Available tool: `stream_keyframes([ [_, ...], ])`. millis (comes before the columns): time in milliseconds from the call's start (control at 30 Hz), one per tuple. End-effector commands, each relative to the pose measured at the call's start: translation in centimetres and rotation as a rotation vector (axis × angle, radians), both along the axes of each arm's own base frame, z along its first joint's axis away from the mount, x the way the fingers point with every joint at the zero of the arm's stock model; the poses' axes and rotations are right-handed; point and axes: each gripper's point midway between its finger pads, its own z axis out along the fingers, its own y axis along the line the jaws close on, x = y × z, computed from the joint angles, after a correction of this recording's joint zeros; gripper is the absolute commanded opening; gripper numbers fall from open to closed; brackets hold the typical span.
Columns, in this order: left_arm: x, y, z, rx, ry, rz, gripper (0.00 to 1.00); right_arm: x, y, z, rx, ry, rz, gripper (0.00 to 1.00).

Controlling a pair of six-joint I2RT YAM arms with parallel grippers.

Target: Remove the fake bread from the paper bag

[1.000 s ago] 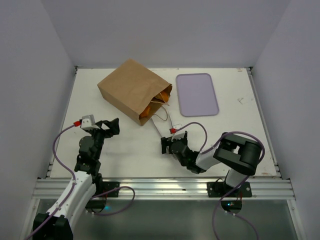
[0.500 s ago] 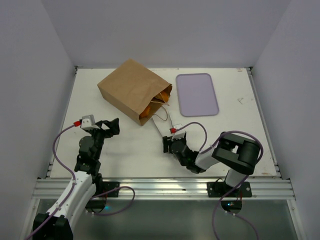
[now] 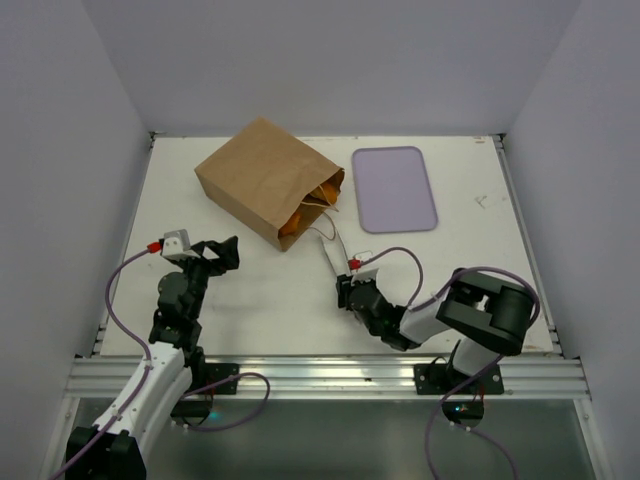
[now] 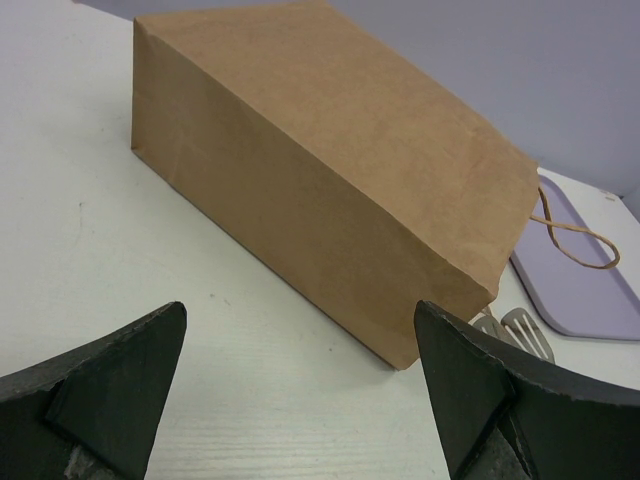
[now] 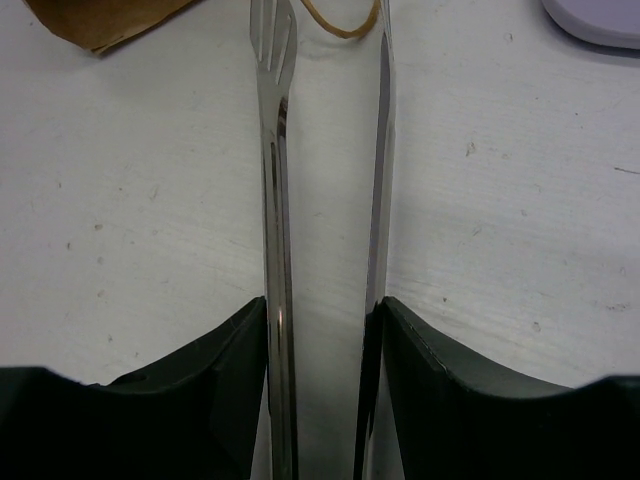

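Lying on its side toward the back of the table [image 3: 260, 300], the paper bag [image 3: 262, 180] had its mouth facing the lavender tray [image 3: 395, 188]. The fake bread [image 3: 296, 220] showed orange just inside that mouth. The right gripper [image 5: 325, 310] was clamped on the metal tongs [image 5: 276, 200], one finger against each arm. The left gripper [image 4: 300, 330] stood wide apart, holding nothing, facing the bag's long side without touching it.
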Motion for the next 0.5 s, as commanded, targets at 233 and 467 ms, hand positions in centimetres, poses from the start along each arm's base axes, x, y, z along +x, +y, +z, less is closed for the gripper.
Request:
stream_keyframes([
  [233, 0.1, -0.2, 1.5, 0.007, -0.059, -0.012, 1.00, -1.5, -2.2, 0.6, 0.009, 0.033, -0.004, 0.49],
  [467, 0.1, -0.3, 1.6, 0.003, -0.061, -0.015, 1.00, -2.2, -3.0, 2.3, 0.042, 0.030, 0.007, 0.40],
])
